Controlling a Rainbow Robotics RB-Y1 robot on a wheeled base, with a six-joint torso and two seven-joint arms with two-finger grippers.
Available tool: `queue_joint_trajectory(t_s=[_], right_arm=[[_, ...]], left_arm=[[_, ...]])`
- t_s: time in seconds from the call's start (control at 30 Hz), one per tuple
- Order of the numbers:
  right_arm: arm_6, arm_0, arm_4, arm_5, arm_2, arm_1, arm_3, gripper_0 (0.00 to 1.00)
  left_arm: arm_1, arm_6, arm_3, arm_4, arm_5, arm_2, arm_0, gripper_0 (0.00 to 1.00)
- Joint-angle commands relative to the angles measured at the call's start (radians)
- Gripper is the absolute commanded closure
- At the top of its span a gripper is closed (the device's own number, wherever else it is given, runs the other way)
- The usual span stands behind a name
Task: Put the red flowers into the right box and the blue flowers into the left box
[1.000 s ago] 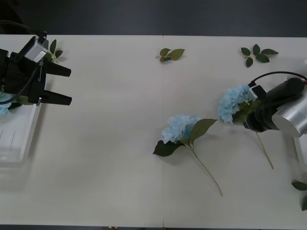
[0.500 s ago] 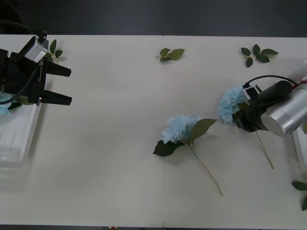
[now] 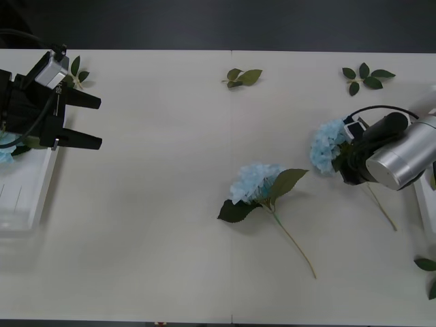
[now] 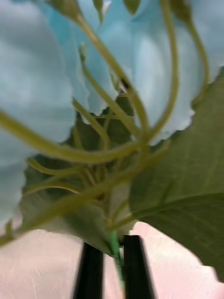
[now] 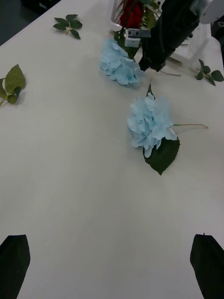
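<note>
My right gripper [image 3: 345, 165] is shut on the stem of a pale blue flower [image 3: 329, 145] at the right of the table. The right wrist view shows its black fingers [image 4: 91, 271] closed around the thin green stem [image 4: 114, 245], just under the bloom [image 4: 51, 84] and its leaves. A second blue flower [image 3: 255, 182] lies free at mid table, its stem pointing toward the front edge. My left gripper [image 3: 85, 121] hangs open at the far left beside the left box [image 3: 24, 197], where a bit of blue bloom [image 3: 5, 151] shows. Red flowers [image 5: 132, 14] lie in the right box [image 5: 196, 51].
Loose green leaf sprigs lie at the back middle [image 3: 244, 76], the back right [image 3: 366, 76], the back left [image 3: 76, 70] and the front right edge [image 3: 428, 266]. The right box's rim [image 3: 426, 208] sits at the right edge. Bare table stretches between the two arms.
My right arm has turned a little with the held blue flower, and the free end of its stem has swung rightward and up off its earlier spot. The left arm has not moved.
</note>
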Motion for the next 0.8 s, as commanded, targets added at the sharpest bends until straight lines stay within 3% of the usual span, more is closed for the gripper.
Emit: queue_joint_trajectory(t_s=[0.03, 0.4, 0.57, 0.8], right_arm=[[0.031, -0.022, 0.003, -0.008, -0.017, 0.013, -0.002, 1.00], [0.130, -0.028, -0.192, -0.094, -0.037, -0.077, -0.036, 1.00], [0.300, -0.028, -0.557, -0.182, -0.089, -0.189, -0.073, 1.00], [0.532, -0.028, -1.054, -0.202, -0.158, -0.251, -0.105, 1.00]], left_arm=[[0.008, -0.029, -0.011, 0.005, 0.007, 0.010, -0.040, 0.00], [0.008, -0.029, -0.011, 0.005, 0.007, 0.010, -0.040, 0.00], [0.008, -0.029, -0.011, 0.005, 0.007, 0.010, -0.040, 0.00], [0.008, -0.029, -0.011, 0.005, 0.007, 0.010, -0.040, 0.00]])
